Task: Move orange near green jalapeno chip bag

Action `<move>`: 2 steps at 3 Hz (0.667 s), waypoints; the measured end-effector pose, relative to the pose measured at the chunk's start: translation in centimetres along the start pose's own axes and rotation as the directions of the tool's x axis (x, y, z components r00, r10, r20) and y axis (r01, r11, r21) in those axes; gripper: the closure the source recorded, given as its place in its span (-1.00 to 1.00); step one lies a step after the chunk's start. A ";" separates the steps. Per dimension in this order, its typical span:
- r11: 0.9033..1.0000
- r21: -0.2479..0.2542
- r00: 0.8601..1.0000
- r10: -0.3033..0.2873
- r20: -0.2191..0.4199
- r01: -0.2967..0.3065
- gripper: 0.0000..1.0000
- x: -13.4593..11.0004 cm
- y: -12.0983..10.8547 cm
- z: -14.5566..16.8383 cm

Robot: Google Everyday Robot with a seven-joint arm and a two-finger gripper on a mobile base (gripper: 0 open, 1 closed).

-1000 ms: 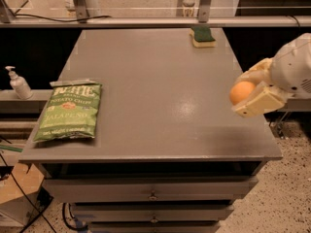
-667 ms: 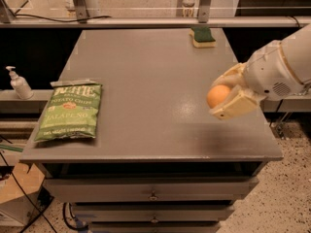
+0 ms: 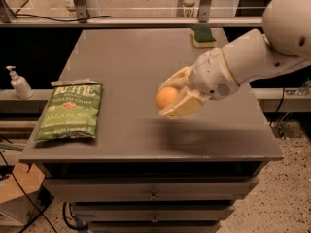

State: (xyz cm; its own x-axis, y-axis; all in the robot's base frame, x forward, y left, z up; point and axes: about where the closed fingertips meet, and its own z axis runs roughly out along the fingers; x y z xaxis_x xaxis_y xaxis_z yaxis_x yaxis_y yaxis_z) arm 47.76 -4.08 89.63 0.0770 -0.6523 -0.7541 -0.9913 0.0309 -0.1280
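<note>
Orange (image 3: 166,97), in hand (image 3: 164,101), over table (image 3: 126,57) (mid-air)

end effector (image 3: 165,99) over mid-table, tabletop (image 3: 127,76) leftward open

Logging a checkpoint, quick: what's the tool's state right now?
Tool: closed on the orange, above the middle of the table, right of the green jalapeno chip bag.

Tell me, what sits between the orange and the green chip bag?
Nothing: the camera view shows bare tabletop between the chip bag and the orange, held by the gripper above mid-table.
</note>
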 end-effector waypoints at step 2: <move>0.990 -0.127 0.977 -0.029 0.211 0.057 1.00 -4.8 0.2 8.9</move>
State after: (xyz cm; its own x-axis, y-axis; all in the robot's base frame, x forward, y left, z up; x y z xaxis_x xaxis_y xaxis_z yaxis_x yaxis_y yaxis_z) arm 48.13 5.82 87.46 0.1267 -0.4787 -0.8688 -0.9908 -0.1024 -0.0881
